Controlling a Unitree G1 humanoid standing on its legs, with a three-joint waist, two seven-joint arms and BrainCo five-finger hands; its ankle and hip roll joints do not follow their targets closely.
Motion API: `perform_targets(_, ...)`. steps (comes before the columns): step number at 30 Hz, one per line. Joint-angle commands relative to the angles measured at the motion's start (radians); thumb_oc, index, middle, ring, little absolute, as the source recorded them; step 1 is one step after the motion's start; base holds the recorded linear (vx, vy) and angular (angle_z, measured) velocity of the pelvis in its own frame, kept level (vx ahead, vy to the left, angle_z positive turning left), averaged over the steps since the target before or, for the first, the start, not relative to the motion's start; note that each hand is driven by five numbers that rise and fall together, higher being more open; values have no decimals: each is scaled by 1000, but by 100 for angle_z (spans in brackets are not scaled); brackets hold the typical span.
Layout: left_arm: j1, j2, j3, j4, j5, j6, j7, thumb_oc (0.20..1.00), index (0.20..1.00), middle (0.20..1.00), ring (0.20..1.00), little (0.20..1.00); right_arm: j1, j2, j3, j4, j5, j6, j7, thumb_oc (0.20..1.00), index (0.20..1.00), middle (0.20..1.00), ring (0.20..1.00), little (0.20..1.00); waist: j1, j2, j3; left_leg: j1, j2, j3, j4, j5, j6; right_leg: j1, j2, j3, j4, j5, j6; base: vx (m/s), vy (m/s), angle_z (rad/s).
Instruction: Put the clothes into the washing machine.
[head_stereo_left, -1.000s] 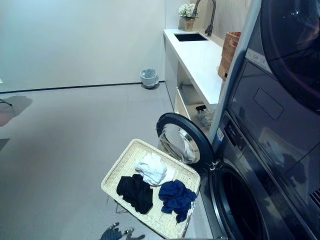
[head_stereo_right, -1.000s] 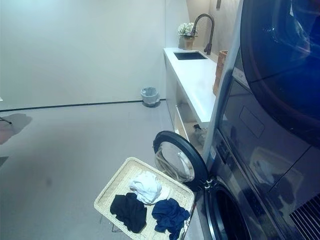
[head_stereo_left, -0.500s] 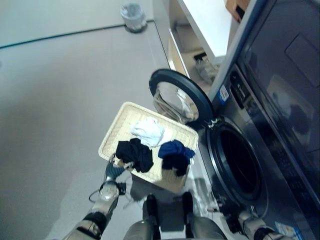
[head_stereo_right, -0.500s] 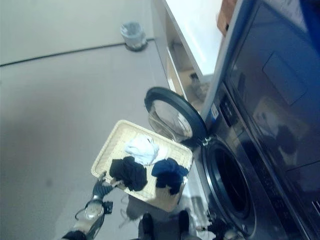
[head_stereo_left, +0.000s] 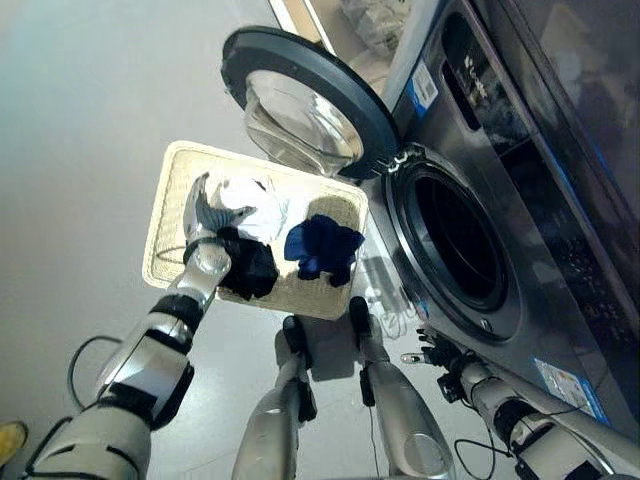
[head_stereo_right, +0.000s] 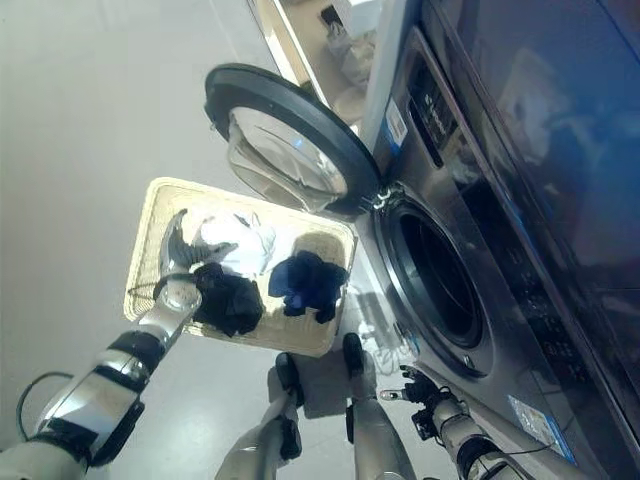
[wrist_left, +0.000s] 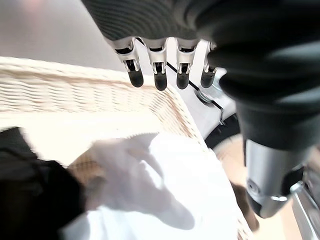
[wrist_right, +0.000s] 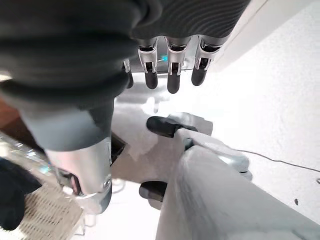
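The left hand (head_stereo_left: 205, 222) hangs over the woven basket (head_stereo_left: 162, 205) with its fingers (wrist_left: 157, 75) straight and relaxed, grasping nothing, just above the white garment (head_stereo_left: 250, 203) at about 12 o'clock in the basket. The black garment (head_stereo_left: 250, 270) lies at 6 o'clock beside the wrist, and the blue garment (head_stereo_left: 320, 245) at 3 o'clock, nearest the washing machine (head_stereo_left: 470, 250), whose door (head_stereo_left: 300, 105) stands swung wide beyond the basket. To do this well, the hand should probably sink into the middle of the white heap and close on a thick fold, not a loose edge, so nothing trails on the way to the drum. The arm reaches forward from 7 o'clock, palm down. The right hand (head_stereo_left: 435, 352) waits low at 5 o'clock by the machine's front, fingers loose and empty
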Motion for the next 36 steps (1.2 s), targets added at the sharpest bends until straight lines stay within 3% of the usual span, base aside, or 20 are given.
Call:
perform_targets(1,-93,53,-7,60,35,33,45,1000,1000,1000,1000,1000,0,-22,59,-35,69,-30,-16,1000,1000,1000,1000,1000,-22,-57,-19,-179,-33,-17,320,-176,-13,-146,-17,9,99,-16,76,13,-18,-14)
perform_targets(10,-266,63,-63,223,25,149,6,1000,1000,1000,1000,1000,-9,-22,103,-114,130,-44,-41,1000,1000,1000,1000,1000,-77,-100,-19,-367,-17,-37,489,-226,-15,-318,-10,12,199,-19,68,17,-8,-18)
perform_targets(11,-311,68,-98,298,33,240,-52,1000,1000,1000,1000,1000,-5,-33,108,-139,149,-50,-38,1000,1000,1000,1000,1000,-93,-113,-19,-418,-22,-51,527,-240,-12,-364,-6,12,211,-10,65,47,2,-12)
perform_targets(15,-335,71,-133,366,68,313,-105,1000,1000,1000,1000,1000,-2,-42,114,-158,160,-52,-38,1000,1000,1000,1000,1000,-106,-121,-19,-456,-24,-59,550,-243,-10,-403,-3,14,218,1,61,41,-6,-10)
perform_targets(17,-352,78,-177,428,113,424,-185,1000,1000,1000,1000,1000,0,-57,118,-184,186,-58,-44,1000,1000,1000,1000,1000,-122,-125,-19,-507,-22,-65,569,-243,-10,-460,-1,19,232,5,57,93,10,-7)
perform_targets(18,-344,76,-185,440,136,479,-229,1000,1000,1000,1000,1000,12,-60,120,-193,192,-58,-47,1000,1000,1000,1000,1000,-116,-116,-19,-497,-12,-80,581,-277,-15,-452,11,12,243,-23,59,35,-5,-6)
perform_targets(19,-356,79,-190,445,143,495,-246,1000,1000,1000,1000,1000,1,-66,116,-201,197,-56,-49,1000,1000,1000,1000,1000,-128,-125,-19,-529,-20,-67,576,-243,-12,-483,-1,17,236,6,56,93,22,-8)
perform_targets(20,-339,76,-197,451,137,517,-267,1000,1000,1000,1000,1000,15,-70,119,-206,204,-55,-49,1000,1000,1000,1000,1000,-120,-114,-19,-515,-11,-82,587,-277,-18,-470,12,11,247,-21,57,25,10,-3)
perform_targets(23,-331,71,-203,473,155,593,-329,1000,1000,1000,1000,1000,13,-81,112,-217,215,-56,-43,1000,1000,1000,1000,1000,-125,-111,-19,-555,-9,-88,602,-275,-21,-514,11,7,266,-23,55,46,12,-11)
perform_targets(26,-338,69,-211,491,230,657,-370,1000,1000,1000,1000,1000,4,-84,107,-223,236,-57,-39,1000,1000,1000,1000,1000,-128,-112,-19,-579,-8,-92,610,-275,-24,-536,10,4,273,-25,53,1,-3,-1)
perform_targets(30,-338,67,-282,498,532,778,-451,1000,1000,1000,1000,1000,-12,-96,104,-220,266,-63,-12,1000,1000,1000,1000,1000,-127,-116,-19,-593,-9,-100,603,-264,-30,-553,13,-1,272,-16,50,0,0,0)
perform_targets(32,-344,70,-325,491,654,820,-504,865,865,865,865,865,-18,-102,108,-214,280,-74,1,1000,1000,1000,1000,1000,-125,-117,-19,-594,-9,-104,598,-260,-32,-554,14,-3,271,-15,50,-41,-15,0)
perform_targets(33,-359,70,-349,488,740,844,-531,583,583,583,583,583,-39,-109,107,-209,285,-87,12,1000,1000,1000,1000,1000,-137,-126,-19,-621,-20,-94,586,-221,-32,-582,0,2,262,15,47,-85,-26,1)
perform_targets(34,-357,69,-358,482,761,848,-534,504,504,504,504,504,-43,-109,108,-204,289,-94,18,1000,1000,1000,1000,1000,-135,-126,-19,-617,-21,-97,580,-219,-35,-578,-1,0,259,14,46,-91,-26,4)
perform_targets(35,-354,65,-365,474,765,849,-522,313,313,313,313,313,-49,-107,109,-202,292,-99,22,1000,1000,1000,1000,1000,-133,-126,-19,-612,-22,-99,572,-216,-37,-573,0,-2,256,14,46,0,0,0)
perform_targets(36,-352,64,-367,469,758,849,-508,200,200,200,200,200,-52,-107,109,-203,294,-102,25,1000,1000,1000,1000,1000,-132,-126,-19,-608,-24,-100,566,-213,-37,-569,0,-4,254,15,46,0,0,0)
